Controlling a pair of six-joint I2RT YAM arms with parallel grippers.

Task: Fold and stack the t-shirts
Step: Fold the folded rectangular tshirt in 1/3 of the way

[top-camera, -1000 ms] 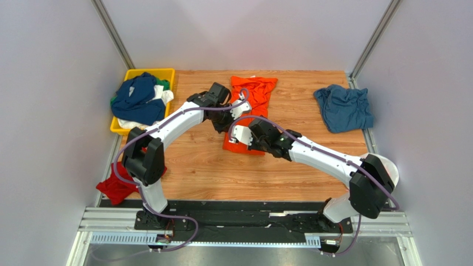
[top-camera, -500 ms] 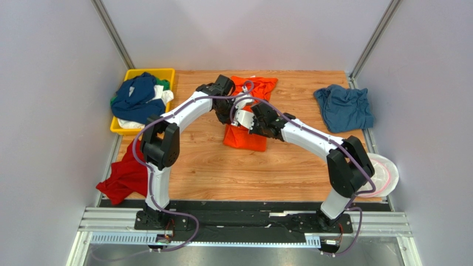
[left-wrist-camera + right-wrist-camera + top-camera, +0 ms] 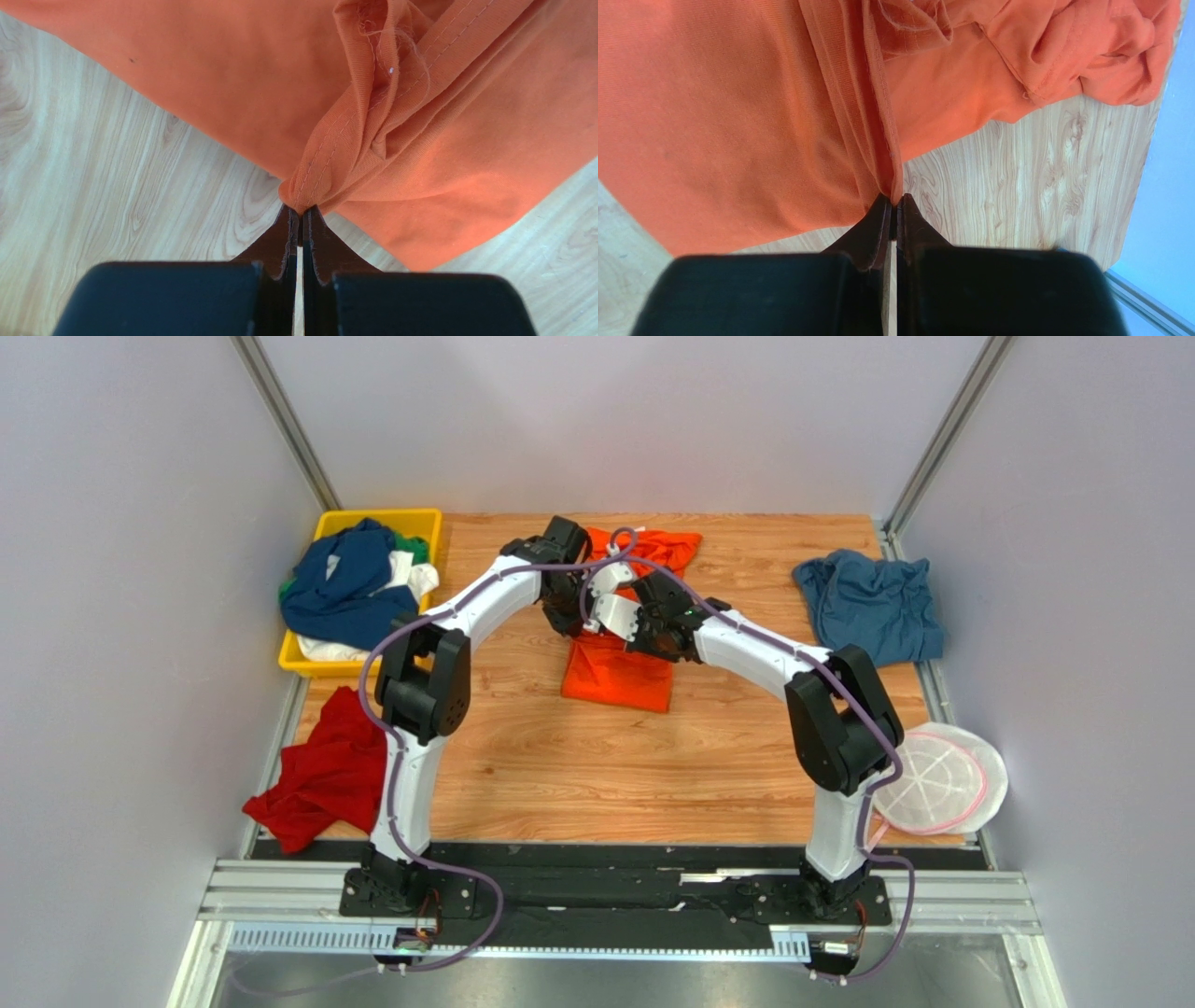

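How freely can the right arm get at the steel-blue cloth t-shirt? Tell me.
Probably not yet: the right arm has its jaws shut on the bright orange cloth t-shirt. The steel-blue cloth t-shirt lies on its side, bare wooden table between, so once free it likely could.

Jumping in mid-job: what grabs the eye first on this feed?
The bright orange t-shirt mid-table, with the left arm and right arm meeting over it, jaws shut on its hem. Then a steel-blue t-shirt crumpled far right, and a yellow tray heaped with shirts far left.
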